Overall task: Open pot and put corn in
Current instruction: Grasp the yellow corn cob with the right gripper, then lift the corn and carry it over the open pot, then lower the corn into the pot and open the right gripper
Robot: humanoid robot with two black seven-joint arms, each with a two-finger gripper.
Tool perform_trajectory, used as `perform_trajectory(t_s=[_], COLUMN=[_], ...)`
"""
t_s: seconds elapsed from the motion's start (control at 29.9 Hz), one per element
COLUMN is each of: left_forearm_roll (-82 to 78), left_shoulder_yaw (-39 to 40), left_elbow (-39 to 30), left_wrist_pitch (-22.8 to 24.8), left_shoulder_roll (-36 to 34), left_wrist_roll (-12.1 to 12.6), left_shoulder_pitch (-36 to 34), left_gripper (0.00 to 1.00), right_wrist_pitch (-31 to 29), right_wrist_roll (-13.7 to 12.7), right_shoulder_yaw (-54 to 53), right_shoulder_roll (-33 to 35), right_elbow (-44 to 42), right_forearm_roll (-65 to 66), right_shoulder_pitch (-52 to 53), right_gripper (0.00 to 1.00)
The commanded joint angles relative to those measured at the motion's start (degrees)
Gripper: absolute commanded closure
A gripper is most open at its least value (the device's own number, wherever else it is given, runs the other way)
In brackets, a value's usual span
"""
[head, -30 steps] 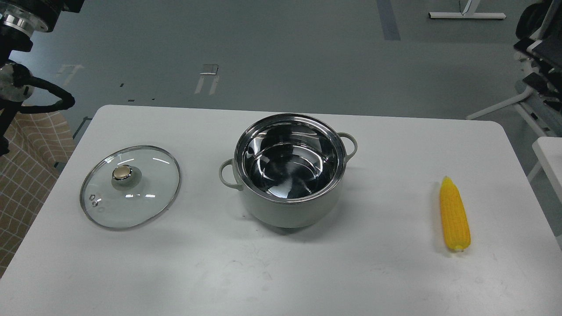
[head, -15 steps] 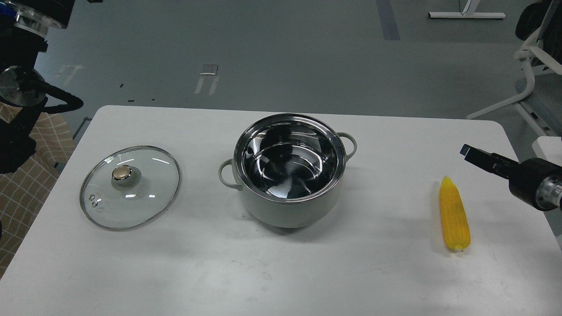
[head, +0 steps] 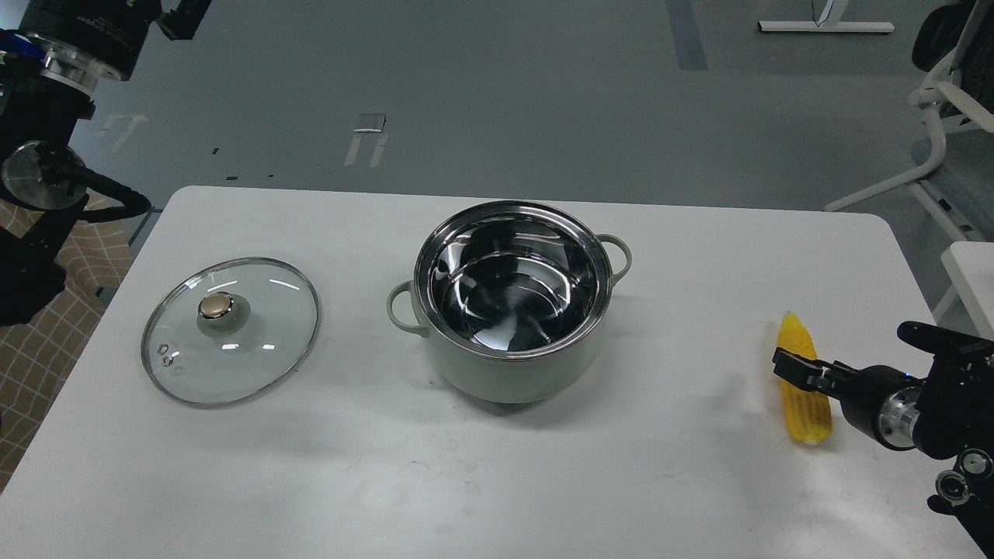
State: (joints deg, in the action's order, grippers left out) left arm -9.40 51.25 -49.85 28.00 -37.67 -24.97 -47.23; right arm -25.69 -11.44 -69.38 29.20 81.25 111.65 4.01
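With the pot [head: 512,299] already open, the right gripper [head: 794,368] hung over the corn [head: 804,404], jaw opening impossible to tell, and needed squaring across the cob's middle before closing.

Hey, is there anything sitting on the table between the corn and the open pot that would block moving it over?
Nothing visible does. The corn lies right of the pot with only bare table between them. The glass lid rests on the table to the pot's left, and the right pincer is already over the cob.
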Motion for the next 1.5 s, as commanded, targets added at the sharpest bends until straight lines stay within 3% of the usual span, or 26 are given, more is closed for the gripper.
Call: perform_trajectory(t_s=[0.0, 0.03, 0.1, 0.17, 0.2, 0.23, 0.3, 0.33, 0.53, 0.7, 0.84, 1.04, 1.27, 1.37, 1.44, 1.47], left_forearm_roll=[0.0, 0.0, 0.0, 0.0, 0.0, 0.0, 0.0, 0.0, -0.1, 0.0, -0.1, -0.1, -0.1, -0.1, -0.1, -0.1], left_shoulder_yaw=[0.0, 0.0, 0.1, 0.1, 0.2, 0.2, 0.2, 0.2, 0.3, 0.3, 0.3, 0.3, 0.3, 0.3, 0.3, 0.3], left_elbow=[0.0, 0.0, 0.0, 0.0, 0.0, 0.0, 0.0, 0.0, 0.0, 0.0, 0.0, 0.0, 0.0, 0.0, 0.0, 0.0], left_wrist_pitch=[0.0, 0.0, 0.0, 0.0, -0.1, -0.1, -0.7, -0.8, -1.5, -1.6, -2.3, -2.8, -2.7, -2.7, -2.8, -2.8], left_shoulder_roll=[0.1, 0.1, 0.1, 0.0, 0.0, 0.0, 0.1, 0.1, 0.3, 0.3, 0.3, -0.2, -0.5, -0.3, -0.1, 0.0], left_wrist_roll=[0.0, 0.0, 0.0, 0.0, 0.0, 0.0, 0.0, 0.0, 0.1, 0.1, 0.1, 0.1, 0.1, 0.1, 0.1, 0.1], left_shoulder_pitch=[0.7, 0.7, 0.7, 0.7, 0.6, 0.6, 0.5, 0.5, -0.1, -0.2, 0.0, -0.2, -0.9, -0.9, -0.8, -0.8], left_gripper=[0.03, 0.03, 0.03, 0.03, 0.03, 0.03, 0.02, 0.03, 0.03, 0.03, 0.02, 0.02, 0.02, 0.02, 0.03, 0.02], right_wrist_pitch=[-0.1, -0.1, -0.1, 0.0, 0.1, 0.1, 0.1, 0.1, 0.2, 0.4, 0.3, 0.3, 0.3, 0.3, 0.3, 0.3], right_wrist_roll=[-1.1, -1.1, -1.1, -1.1, -1.1, -1.1, -1.1, -1.1, -1.0, -1.0, -1.2, -1.3, -1.3, -1.3, -1.3, -1.3], right_shoulder_yaw=[0.2, 0.2, 0.4, 0.0, -0.2, -0.2, -0.3, -0.3, -5.0, -4.8, 1.3, 18.2, 23.7, 24.0, 24.0, 24.1], right_shoulder_roll=[-1.0, -1.0, -1.3, -1.4, -1.4, -1.4, -1.4, -1.4, -3.3, -12.0, -23.0, -24.2, -24.3, -24.1, -24.0, -23.9], right_elbow=[-1.0, -1.0, -1.0, -0.9, -0.9, -0.9, -0.9, -0.9, 1.8, 2.6, 1.4, -0.1, -3.7, -4.0, -3.9, -3.8], right_forearm_roll=[0.0, 0.0, 0.0, -0.2, -0.3, -0.3, -0.6, -0.7, -3.2, -3.9, -3.4, -3.3, -3.3, -3.2, -3.3, -3.4], right_shoulder_pitch=[0.1, 0.1, 0.3, 0.6, 1.1, 1.1, 4.0, 4.7, 12.2, 22.0, 29.6, 33.3, 33.3, 33.3, 33.3, 33.3], right_gripper=[0.51, 0.51, 0.66, 0.75, 0.86, 0.86, 0.98, 1.00, 1.00, 1.00, 1.00, 1.00, 1.00, 0.86, 0.63, 0.58])
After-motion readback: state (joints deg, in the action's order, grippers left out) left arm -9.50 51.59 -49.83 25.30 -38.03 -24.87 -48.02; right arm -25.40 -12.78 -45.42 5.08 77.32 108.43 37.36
